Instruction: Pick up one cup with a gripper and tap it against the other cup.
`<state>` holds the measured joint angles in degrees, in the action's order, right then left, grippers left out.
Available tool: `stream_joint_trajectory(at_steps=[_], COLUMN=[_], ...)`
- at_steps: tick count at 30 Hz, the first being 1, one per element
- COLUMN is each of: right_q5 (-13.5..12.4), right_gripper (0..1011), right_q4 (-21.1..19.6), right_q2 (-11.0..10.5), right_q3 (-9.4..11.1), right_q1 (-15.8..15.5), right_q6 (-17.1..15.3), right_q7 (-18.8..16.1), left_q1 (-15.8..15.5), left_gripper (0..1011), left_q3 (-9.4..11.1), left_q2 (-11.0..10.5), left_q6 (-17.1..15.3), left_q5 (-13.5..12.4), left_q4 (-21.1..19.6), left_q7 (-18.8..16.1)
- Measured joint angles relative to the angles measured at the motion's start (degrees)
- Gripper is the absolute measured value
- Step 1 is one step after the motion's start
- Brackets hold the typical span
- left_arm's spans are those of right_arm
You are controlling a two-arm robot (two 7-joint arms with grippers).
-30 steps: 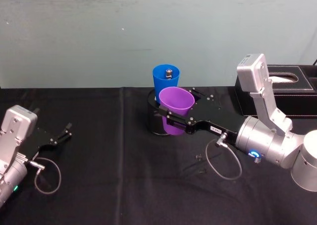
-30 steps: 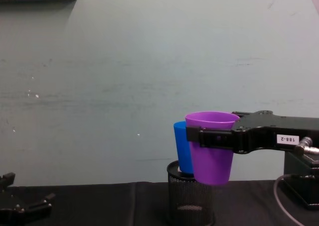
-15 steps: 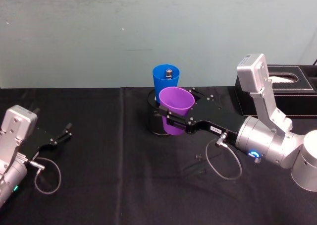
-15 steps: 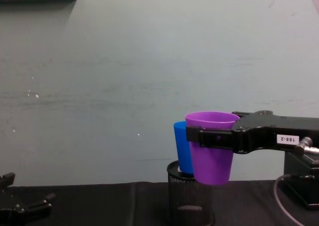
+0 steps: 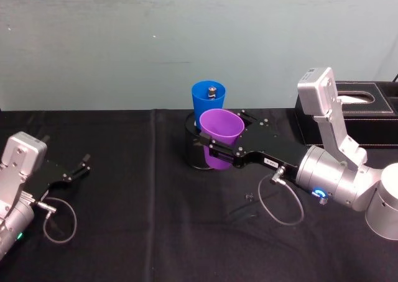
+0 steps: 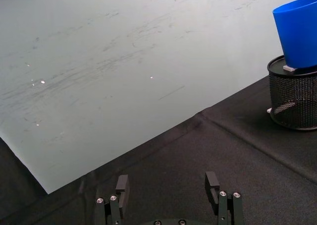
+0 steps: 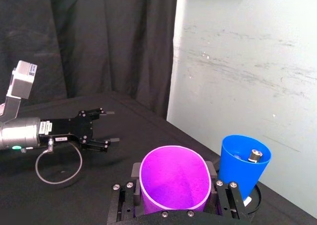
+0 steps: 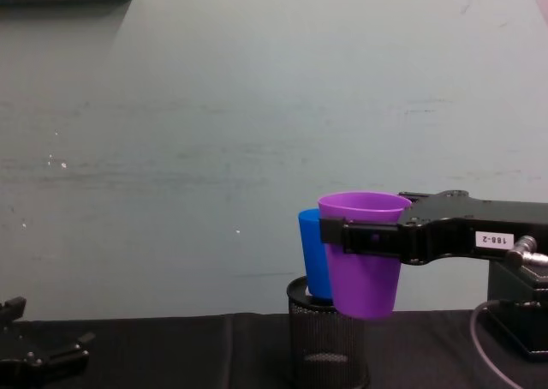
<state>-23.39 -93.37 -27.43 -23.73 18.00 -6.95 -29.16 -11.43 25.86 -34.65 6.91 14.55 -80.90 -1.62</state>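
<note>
My right gripper (image 5: pixel 214 146) is shut on the purple cup (image 5: pixel 221 137), holding it upright in the air just in front of the blue cup (image 5: pixel 208 102). From the chest the purple cup (image 8: pixel 364 254) overlaps the blue cup (image 8: pixel 312 252); whether they touch I cannot tell. The blue cup stands on a black wire-mesh pen holder (image 8: pixel 327 342) and has a small metal piece inside. In the right wrist view the purple cup (image 7: pixel 173 180) sits between the jaws beside the blue cup (image 7: pixel 242 165). My left gripper (image 5: pixel 79 167) is held open above the table at the far left.
A black tissue box (image 5: pixel 357 117) stands at the back right on the black tablecloth (image 5: pixel 143 232). A pale wall rises right behind the cups. In the left wrist view the blue cup (image 6: pixel 297 34) and holder (image 6: pixel 294 98) lie far off.
</note>
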Motion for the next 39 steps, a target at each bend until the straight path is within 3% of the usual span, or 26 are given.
stream_joint_trajectory(at_steps=[39], right_q5=[0.0], right_gripper=[736], right_q4=[0.0], right_q2=[0.0], right_q3=[0.0], right_q1=[0.0], right_q6=[0.0], right_q7=[0.0], left_q1=[0.0], left_gripper=[1000], left_q3=[0.0], left_q2=[0.0], left_q6=[0.0], left_q5=[0.0], left_q4=[0.0], left_q7=[0.0])
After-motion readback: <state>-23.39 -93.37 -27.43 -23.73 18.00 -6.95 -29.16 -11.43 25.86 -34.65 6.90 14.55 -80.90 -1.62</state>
